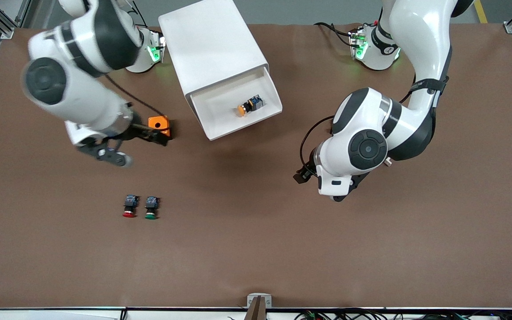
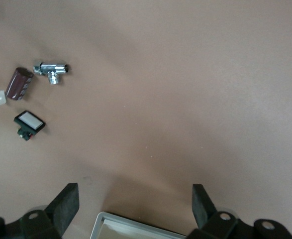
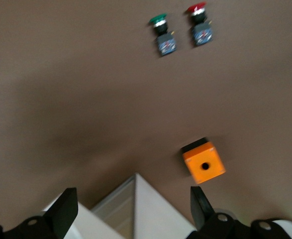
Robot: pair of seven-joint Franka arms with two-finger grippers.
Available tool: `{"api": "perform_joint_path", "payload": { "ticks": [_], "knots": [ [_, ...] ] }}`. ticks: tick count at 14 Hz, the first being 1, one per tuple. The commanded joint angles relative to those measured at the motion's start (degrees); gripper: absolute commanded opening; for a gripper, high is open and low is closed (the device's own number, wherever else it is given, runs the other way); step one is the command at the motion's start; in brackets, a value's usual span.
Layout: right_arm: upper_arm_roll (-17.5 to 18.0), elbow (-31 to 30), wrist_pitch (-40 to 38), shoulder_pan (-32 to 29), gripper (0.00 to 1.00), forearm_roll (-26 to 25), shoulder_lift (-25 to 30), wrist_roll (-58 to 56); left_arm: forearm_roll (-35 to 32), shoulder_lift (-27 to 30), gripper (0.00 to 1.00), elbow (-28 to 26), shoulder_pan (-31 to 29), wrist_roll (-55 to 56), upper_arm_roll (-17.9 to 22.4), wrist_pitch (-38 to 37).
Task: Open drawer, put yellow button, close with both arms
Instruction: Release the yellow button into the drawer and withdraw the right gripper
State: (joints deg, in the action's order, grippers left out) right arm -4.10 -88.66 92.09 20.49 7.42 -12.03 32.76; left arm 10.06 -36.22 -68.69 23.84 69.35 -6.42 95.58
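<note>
The white cabinet point(image 1: 211, 44) lies on the brown table with its uppermost drawer point(image 1: 214, 111) pulled open. The yellow button point(image 1: 248, 106) lies on its side in the drawer. My right gripper point(image 1: 163, 136) is open and empty, high beside the cabinet at the right arm's end. In the right wrist view a cabinet corner point(image 3: 150, 209) shows between the open fingers of the right gripper point(image 3: 133, 196). My left gripper point(image 1: 301, 176) is open and empty, toward the left arm's end of the drawer. In the left wrist view a white, grey-rimmed corner point(image 2: 116, 224) shows between the fingers of the left gripper point(image 2: 136, 191).
An orange box point(image 1: 158, 123) sits right by the right gripper, also in the right wrist view point(image 3: 203, 163). A red button point(image 1: 129, 207) and a green button point(image 1: 151, 207) lie nearer the front camera. The left wrist view shows a chrome fitting point(image 2: 51, 69), a brown cylinder point(image 2: 19, 83) and a black switch point(image 2: 30, 123).
</note>
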Motion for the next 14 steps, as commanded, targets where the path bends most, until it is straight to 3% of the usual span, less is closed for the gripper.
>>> {"api": "perform_joint_path", "payload": {
  "ticks": [1,7,10,14],
  "knots": [
    [1.4,3.3,-4.9,-6.5,1.00,-2.4,0.3,-11.9,-1.1,0.7,1.00,-0.8,0.1,-2.1,0.4,1.0],
    [1.3,5.2,-9.9,-17.3,1.00,-9.2,0.3,-29.5,-3.2,0.5,1.00,-1.6,3.6,-1.0,0.2,3.5],
    [1.4,5.2,-12.0,-21.6,1.00,-9.5,0.5,-30.8,-3.2,0.5,1.00,-2.3,6.7,0.0,0.3,4.7],
    [1.3,5.2,-12.6,-22.2,1.00,-9.2,0.4,-30.8,-3.3,-0.2,1.00,-2.4,11.5,3.0,0.3,6.5]
  ]
}}
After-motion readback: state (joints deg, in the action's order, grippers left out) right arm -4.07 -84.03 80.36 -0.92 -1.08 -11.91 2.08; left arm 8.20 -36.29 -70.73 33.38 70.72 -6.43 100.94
